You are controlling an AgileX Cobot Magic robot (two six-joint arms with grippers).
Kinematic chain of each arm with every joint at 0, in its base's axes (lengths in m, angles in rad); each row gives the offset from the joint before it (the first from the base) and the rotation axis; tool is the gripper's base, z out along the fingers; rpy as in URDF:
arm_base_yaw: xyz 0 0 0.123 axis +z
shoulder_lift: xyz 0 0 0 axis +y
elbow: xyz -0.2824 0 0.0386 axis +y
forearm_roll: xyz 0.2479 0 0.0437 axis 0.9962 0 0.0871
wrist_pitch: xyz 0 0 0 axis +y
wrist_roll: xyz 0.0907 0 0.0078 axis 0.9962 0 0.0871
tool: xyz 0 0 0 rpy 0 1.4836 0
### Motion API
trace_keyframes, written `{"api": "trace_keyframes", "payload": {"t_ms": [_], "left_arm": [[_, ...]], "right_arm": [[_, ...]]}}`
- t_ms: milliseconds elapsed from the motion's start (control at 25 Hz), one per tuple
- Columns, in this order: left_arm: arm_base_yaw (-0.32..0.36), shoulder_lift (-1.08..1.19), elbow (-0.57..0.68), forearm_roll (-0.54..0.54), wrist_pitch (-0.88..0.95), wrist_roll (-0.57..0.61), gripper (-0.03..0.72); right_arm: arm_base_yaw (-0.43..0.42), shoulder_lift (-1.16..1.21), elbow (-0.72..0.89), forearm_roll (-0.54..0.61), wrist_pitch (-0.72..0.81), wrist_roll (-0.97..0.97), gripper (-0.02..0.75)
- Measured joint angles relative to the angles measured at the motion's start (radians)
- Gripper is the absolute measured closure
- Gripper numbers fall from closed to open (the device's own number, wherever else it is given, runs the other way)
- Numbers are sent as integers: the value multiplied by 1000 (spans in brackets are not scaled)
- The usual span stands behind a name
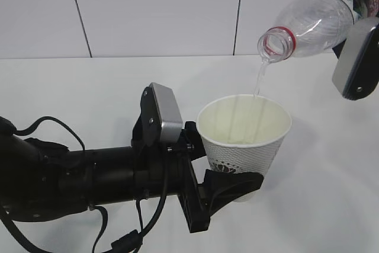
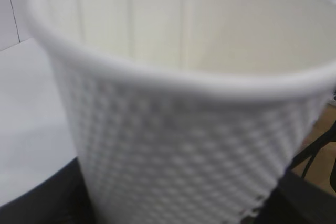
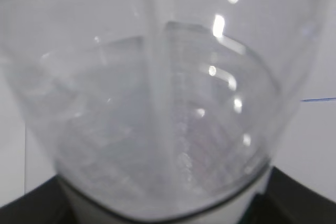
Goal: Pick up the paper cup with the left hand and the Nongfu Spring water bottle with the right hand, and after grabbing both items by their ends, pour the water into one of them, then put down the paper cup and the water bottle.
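Closest to you, your left hand (image 1: 228, 173) comes in from the left edge, its black fingers (image 1: 237, 185) spread fairly wide and clamped round the lower part of the paper cup (image 1: 244, 146). The cup stands upright in that grip, lifted clear of the white surface (image 1: 89, 87), with its dark logo just above the lower finger. In your left wrist view the cup (image 2: 184, 129) fills nearly the whole picture, its dimpled wall close to the lens and its open mouth turned up.

Above and just beyond the cup's rim, a thin stream of the water (image 1: 259, 78) falls from the bottle's mouth into the cup; the same thread shows against the inner wall in the left wrist view.

Farther off, up and to the right of your left hand, your right hand (image 1: 355, 45) holds the Nongfu Spring water bottle (image 1: 314, 22) by its base end, fingers partly spread around its body. The bottle is tipped neck-down toward the cup, red neck ring lowest. Your right wrist view looks straight along the clear bottle (image 3: 168, 103), blurred, with black finger parts at the bottom corners.
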Motion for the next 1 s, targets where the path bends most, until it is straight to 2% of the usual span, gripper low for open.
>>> {"api": "trace_keyframes", "payload": {"t_ms": [1000], "left_arm": [[0, 0, 0, 0, 2, 0, 160]], "right_arm": [[0, 0, 0, 2, 0, 0, 282]]}}
